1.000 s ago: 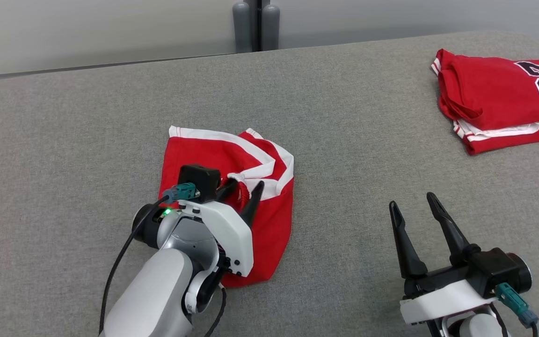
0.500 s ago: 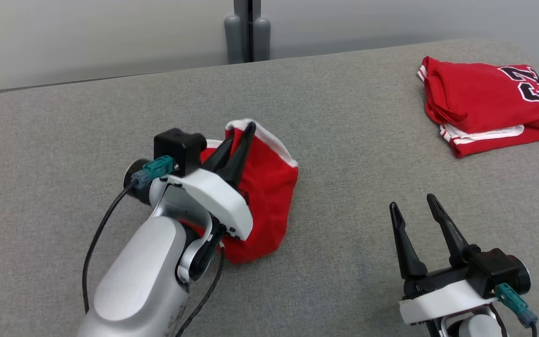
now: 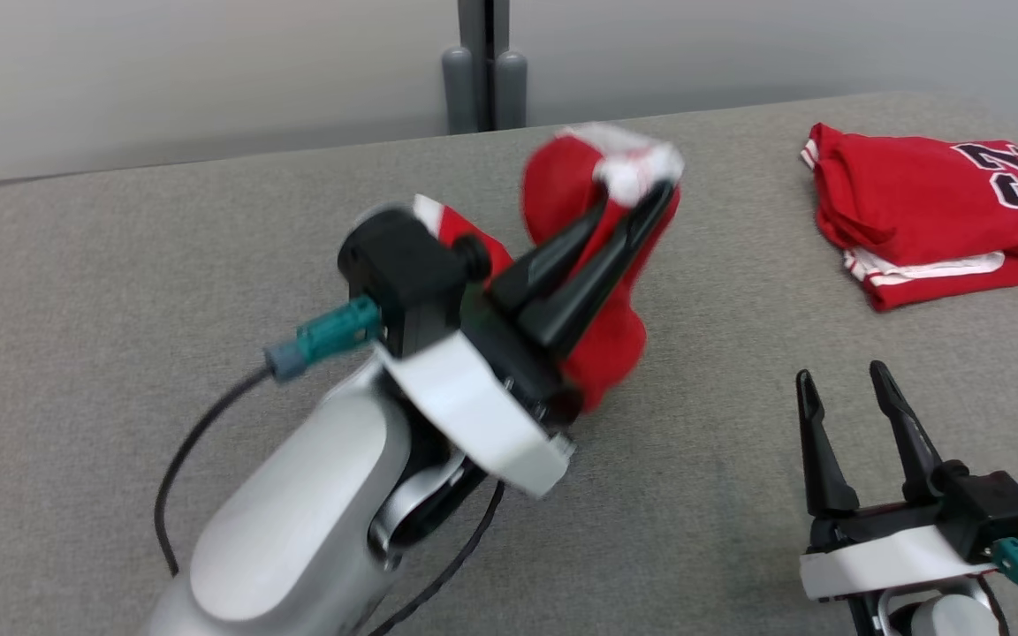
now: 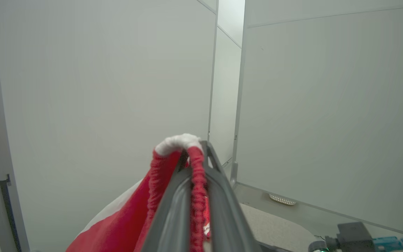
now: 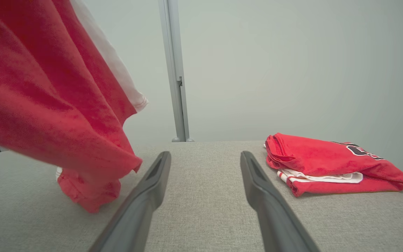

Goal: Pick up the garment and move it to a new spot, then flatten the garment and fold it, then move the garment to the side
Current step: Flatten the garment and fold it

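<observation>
Head cam: high, angled down over the grey tabletop (image 3: 85,265). Left wrist cam: up in the air, facing the wall panels (image 4: 100,70), garment (image 4: 131,217) right at the lens. Right wrist cam: low, skimming the tabletop toward the wall panels. Head + right wrist share the folded jersey (image 3: 924,208) and the hanging garment

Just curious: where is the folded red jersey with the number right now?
In the head view, the folded jersey lies far right on the grey table, beyond the open right gripper, apart from the garment the left gripper holds up.
</observation>
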Controlling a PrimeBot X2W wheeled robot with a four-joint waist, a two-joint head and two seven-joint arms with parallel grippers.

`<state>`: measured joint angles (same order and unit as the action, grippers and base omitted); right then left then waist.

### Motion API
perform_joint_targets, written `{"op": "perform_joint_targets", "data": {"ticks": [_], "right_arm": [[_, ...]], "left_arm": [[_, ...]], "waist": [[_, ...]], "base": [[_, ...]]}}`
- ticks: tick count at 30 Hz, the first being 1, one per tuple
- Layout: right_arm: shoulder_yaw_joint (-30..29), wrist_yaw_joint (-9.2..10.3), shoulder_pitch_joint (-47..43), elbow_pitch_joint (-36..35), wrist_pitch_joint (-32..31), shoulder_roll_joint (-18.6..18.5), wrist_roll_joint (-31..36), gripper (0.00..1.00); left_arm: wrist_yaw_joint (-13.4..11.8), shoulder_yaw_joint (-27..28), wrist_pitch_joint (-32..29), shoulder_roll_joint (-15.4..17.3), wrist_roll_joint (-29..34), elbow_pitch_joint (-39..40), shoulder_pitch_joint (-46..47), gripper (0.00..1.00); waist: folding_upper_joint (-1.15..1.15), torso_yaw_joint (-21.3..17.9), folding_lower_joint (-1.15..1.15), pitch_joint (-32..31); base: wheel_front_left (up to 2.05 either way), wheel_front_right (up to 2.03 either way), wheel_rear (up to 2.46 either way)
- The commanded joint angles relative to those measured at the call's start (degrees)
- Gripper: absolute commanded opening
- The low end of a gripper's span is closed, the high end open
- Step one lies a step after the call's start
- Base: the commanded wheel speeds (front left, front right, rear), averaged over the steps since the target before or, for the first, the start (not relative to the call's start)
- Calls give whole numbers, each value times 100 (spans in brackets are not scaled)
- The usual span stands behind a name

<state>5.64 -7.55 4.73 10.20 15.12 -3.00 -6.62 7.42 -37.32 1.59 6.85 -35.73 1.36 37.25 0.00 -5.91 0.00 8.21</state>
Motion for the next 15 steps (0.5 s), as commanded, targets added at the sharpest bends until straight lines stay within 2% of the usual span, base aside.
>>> {"op": "perform_joint_targets", "data": {"ticks": [1, 4, 8, 10, 13, 14, 15], "right_arm": [[-56, 13, 3, -33, 3, -27, 31, 100], [-239, 12, -2, -109, 3, -94, 92, 100], [-369, 13, 10, -140, 3, -207, 139, 100], [-411, 13, 12, -154, 3, -259, 147, 100], [-453, 13, 19, -168, 3, -318, 164, 100], [-455, 13, 17, -171, 3, -328, 160, 100], [-453, 13, 10, -170, 3, -346, 157, 100]], "left_arm": [[-7, -55, 4, 182, -50, 22, -232, 0], [-1, -378, 91, 619, -206, 24, -887, 0], [2, -849, 460, 1003, -311, -283, -1552, 0], [2, -981, 661, 1129, -245, -532, -1746, 0], [3, -1093, 914, 1150, -205, -818, -1960, 0], [3, -1126, 942, 1149, -236, -873, -2021, 13], [3, -1207, 911, 1153, -306, -908, -2075, 31]], "waist": [[0, 188, 0, 142], [0, 448, 0, 304], [0, 728, 0, 431], [0, 847, 0, 453], [0, 995, 0, 447], [0, 1039, 0, 443], [0, 1085, 0, 435]], "base": [[0, 0, 0], [0, 0, 0], [0, 0, 0], [0, 0, 0], [0, 0, 0], [0, 0, 0], [0, 0, 0]]}}
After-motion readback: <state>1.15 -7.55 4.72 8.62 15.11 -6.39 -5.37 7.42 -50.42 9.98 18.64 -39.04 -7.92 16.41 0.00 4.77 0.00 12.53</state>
